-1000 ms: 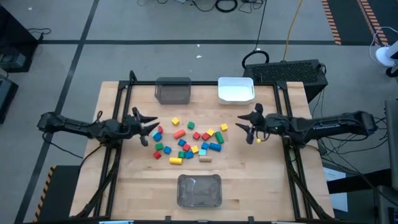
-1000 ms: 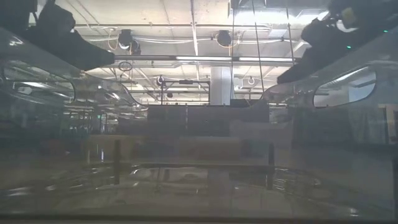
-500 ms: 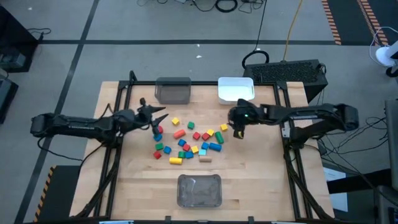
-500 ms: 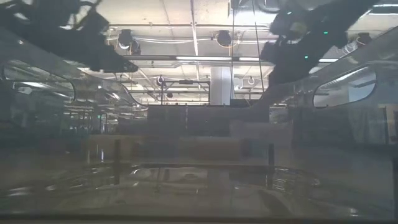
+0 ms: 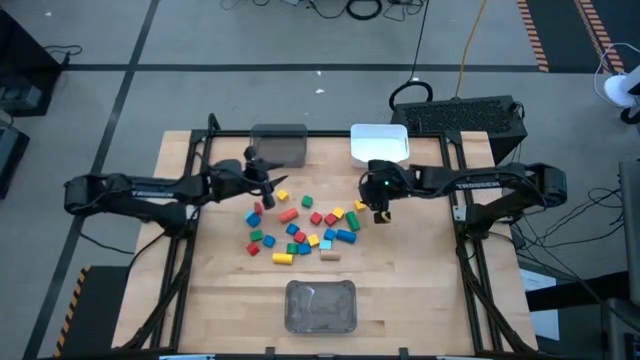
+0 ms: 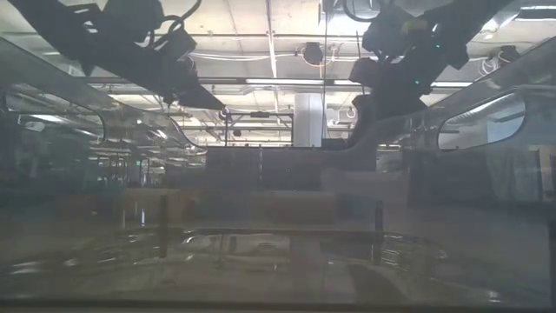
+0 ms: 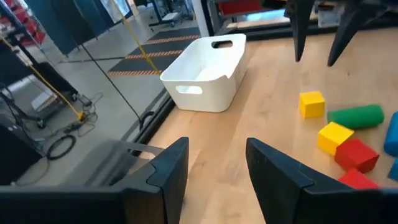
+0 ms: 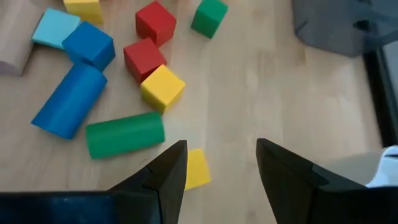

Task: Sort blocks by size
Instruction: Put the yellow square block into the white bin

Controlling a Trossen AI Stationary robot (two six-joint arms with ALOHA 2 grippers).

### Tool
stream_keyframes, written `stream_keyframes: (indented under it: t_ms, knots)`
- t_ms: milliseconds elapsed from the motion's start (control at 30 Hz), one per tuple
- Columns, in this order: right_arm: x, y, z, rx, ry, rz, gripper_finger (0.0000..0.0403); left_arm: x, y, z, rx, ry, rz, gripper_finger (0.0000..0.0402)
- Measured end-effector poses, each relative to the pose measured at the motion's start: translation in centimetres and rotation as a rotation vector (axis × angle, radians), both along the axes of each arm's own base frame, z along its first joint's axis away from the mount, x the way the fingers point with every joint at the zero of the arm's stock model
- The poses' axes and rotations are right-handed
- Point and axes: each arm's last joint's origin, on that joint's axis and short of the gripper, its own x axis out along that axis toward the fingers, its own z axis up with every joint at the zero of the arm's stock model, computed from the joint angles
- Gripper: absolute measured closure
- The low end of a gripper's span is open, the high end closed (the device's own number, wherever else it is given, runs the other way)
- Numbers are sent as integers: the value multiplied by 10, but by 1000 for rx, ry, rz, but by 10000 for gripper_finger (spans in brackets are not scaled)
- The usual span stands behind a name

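Observation:
Several small blocks (image 5: 305, 225), red, yellow, green, blue and tan, lie scattered on the wooden table's middle. My right gripper (image 5: 381, 212) is open and points down at the heap's right edge. In the right wrist view (image 8: 221, 149) a small yellow block (image 8: 198, 168) lies just beside one finger, next to a green cylinder (image 8: 124, 134) and a yellow cube (image 8: 162, 87). My left gripper (image 5: 268, 180) is open and empty in the left wrist view (image 7: 214, 149). It hovers at the heap's far left, close to the grey bin (image 5: 278, 146).
A white bin (image 5: 380, 143) stands at the far edge, right of the grey bin, and shows in the left wrist view (image 7: 205, 71). A clear bin (image 5: 321, 305) stands at the near edge. Black frame rails run along the table's left and right sides.
My right gripper has gone toward the table's left, to the right edge of the block heap, and tipped to point down. My left gripper has gone toward the right and the far edge, up to the grey bin. The blocks have stayed where they were.

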Motion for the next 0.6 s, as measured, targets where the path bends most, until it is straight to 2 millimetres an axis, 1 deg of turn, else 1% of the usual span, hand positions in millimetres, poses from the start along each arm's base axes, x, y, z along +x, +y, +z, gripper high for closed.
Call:
stream_keyframes:
  t_ms: [167, 300, 400, 500, 600]
  knots:
    - [1, 2, -14, 79, 81, -13, 222, 9, 0, 3, 12, -73, -25, 237]
    - [4, 4, -32, 128, 160, -21, 222, 14, -7, 4, 13, -110, -91, 237]
    - [7, 6, -40, 136, 188, -17, 219, 17, -13, 7, 21, -148, -118, 237]
    - [9, 7, -42, 127, 190, -20, 208, 19, -17, 10, 9, -192, -135, 237]
    - [9, 5, -41, 96, 185, -62, 194, 19, -18, 15, 18, -245, -134, 237]
